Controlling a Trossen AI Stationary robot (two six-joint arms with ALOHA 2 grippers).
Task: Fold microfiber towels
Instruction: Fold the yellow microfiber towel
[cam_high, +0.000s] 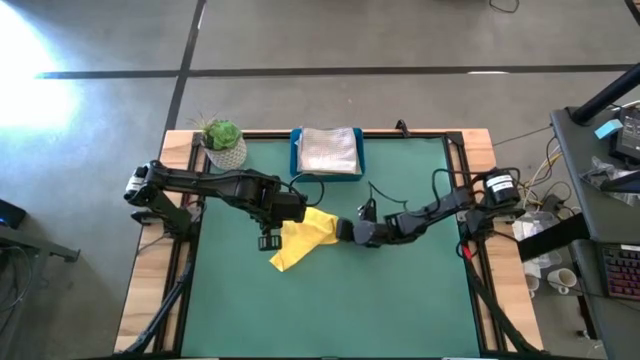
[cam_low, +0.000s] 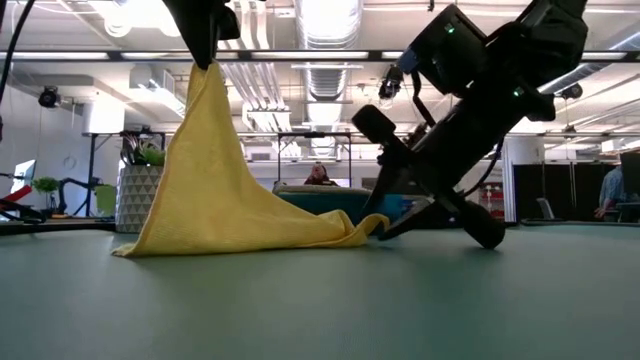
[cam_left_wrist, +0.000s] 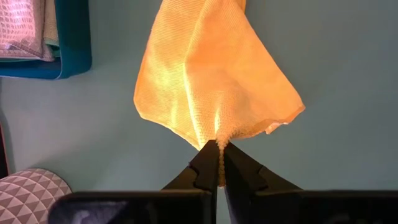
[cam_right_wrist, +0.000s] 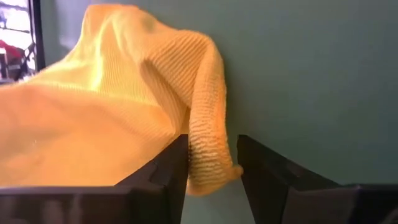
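Two end effectors work one yellow towel (cam_high: 305, 238) mid-tabletop (cam_high: 400, 300): the left end effector (cam_left_wrist: 218, 163) pinches a corner, lifting it, while the right end effector (cam_right_wrist: 212, 168), fingers spread, straddles another corner.

The high view is evenly lit, except for a strong white glare on the floor (cam_high: 40, 50) at its upper left corner, where detail is washed out. The green counter (cam_high: 400, 290) shows only soft, faint shadows beneath the arms. In the low view, ceiling light strips (cam_low: 330, 20) blow out to pure white, and the dark right arm (cam_low: 480, 90) reads nearly as a silhouette against them; the near counter surface is blurred. In the left wrist view the yellow towel (cam_left_wrist: 211, 81) glows, bright along its central folds. The right wrist view shows its weave sharply, while the dark fingers (cam_right_wrist: 165, 177) are soft and out of focus.
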